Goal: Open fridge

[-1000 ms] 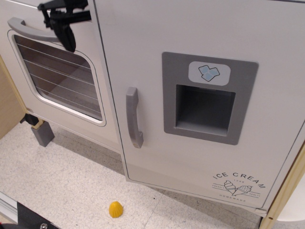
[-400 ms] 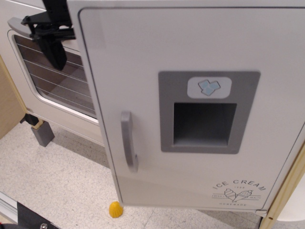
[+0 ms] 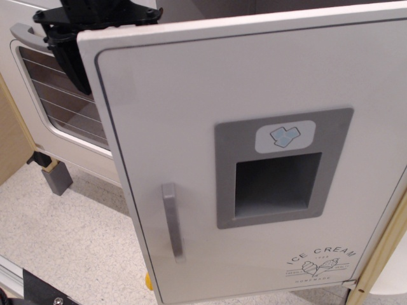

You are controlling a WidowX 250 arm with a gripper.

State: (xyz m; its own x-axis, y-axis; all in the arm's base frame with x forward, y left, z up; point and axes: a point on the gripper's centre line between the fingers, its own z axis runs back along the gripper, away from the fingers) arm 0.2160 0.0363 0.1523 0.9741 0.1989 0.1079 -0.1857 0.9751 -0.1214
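The fridge door (image 3: 191, 95) is a large white panel swung out toward the camera, hinged on the right. Its top edge shows, with a dark gap into the cabinet behind it. It carries a grey vertical handle (image 3: 172, 221), a grey recessed ice-dispenser panel (image 3: 280, 168) with a blue cube icon, and an "ICE CREAM" logo (image 3: 321, 262). My black gripper (image 3: 73, 63) is at the top left, just behind the door's free upper corner. One dark finger (image 3: 75, 71) hangs down beside the door edge. Its jaws are partly hidden.
The white oven door (image 3: 70, 108) with a glass window and horizontal grey handle (image 3: 25, 35) is behind the gripper at left. A grey block (image 3: 57, 179) stands on the speckled floor. A small yellow object (image 3: 148, 281) peeks from under the fridge door. Wooden panels stand at left (image 3: 11, 140) and right (image 3: 381, 254).
The fridge door has swung steadily farther open toward the camera, now covering more of the oven and most of the yellow object. The gripper stayed at the door's upper left edge.
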